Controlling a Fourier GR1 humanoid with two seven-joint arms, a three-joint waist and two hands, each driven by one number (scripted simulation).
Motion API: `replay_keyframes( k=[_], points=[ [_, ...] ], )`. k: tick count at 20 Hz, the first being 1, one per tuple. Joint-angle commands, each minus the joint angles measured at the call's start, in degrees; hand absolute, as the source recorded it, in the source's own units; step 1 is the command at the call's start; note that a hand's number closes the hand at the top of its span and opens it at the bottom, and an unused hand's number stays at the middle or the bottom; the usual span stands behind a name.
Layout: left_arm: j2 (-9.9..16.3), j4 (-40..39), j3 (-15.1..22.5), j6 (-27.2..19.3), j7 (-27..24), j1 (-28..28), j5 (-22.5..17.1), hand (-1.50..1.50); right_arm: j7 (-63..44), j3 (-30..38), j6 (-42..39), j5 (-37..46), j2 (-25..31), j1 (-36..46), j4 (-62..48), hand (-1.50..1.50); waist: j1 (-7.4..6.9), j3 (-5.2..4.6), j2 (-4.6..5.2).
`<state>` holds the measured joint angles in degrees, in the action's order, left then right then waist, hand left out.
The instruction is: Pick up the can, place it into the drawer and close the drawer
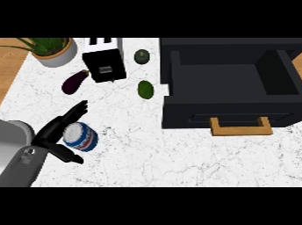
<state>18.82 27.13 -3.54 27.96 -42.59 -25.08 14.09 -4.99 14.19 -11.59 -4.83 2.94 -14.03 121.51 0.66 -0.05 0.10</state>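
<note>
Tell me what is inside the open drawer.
The drawer shows only its bare dark floor and walls; nothing lies in the part that shows. The can sits on the counter by the left hand. The front wall hides the strip behind it.

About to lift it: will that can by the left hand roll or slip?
The can lies tilted on the marble counter, so it may roll if nudged. Its smooth round wall could slip. The left hand fingers sit beside it, not yet curled round.

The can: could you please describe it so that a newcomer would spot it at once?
On the white marble counter, look lower left, beside the left hand. The can lies there, the only blue-and-white cylinder with a pale lid; the vegetables further up are dark.
</note>
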Motion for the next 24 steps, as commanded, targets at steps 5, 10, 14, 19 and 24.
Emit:
replay_keyframes(
  k=[5, 10, 14, 19, 24],
  points=[
    [-0.9, -3.4, -0.2, 3.8, -2.9, -2.9, -0.4, -1.5, -2.1, 1.2, -1.1, -2.0, 0.6, 0.5, 1.0, -1.5, 0.05, 0.0, 0.02],
    [-2.3, -1.5, 1.6, 3.4, -2.1, -3.6, 0.4, -1.5, -2.1, -1.8, 0.2, 0.7, -2.6, -2.2, 4.6, -1.5, 0.06, 0.01, -0.05],
    [-2.1, 2.3, 2.1, 6.7, -1.0, -1.8, -1.0, -1.5, 0.4, -2.4, 0.1, 2.1, -2.8, -1.8, 1.1, -1.5, -0.43, 0.06, -0.16],
    [-4.2, 6.5, 3.0, 8.2, 0.7, 0.4, -2.8, 1.5, -1.8, 1.1, -1.1, -2.2, -1.1, -1.4, 3.2, -1.5, -0.52, 0.06, -0.22],
    [-6.4, 6.0, 4.1, 8.9, 0.4, 1.6, -3.5, 1.5, -0.9, 1.5, -0.2, -0.5, -1.1, 0.6, 0.9, -1.5, -0.29, 0.03, -0.05]
  ],
)
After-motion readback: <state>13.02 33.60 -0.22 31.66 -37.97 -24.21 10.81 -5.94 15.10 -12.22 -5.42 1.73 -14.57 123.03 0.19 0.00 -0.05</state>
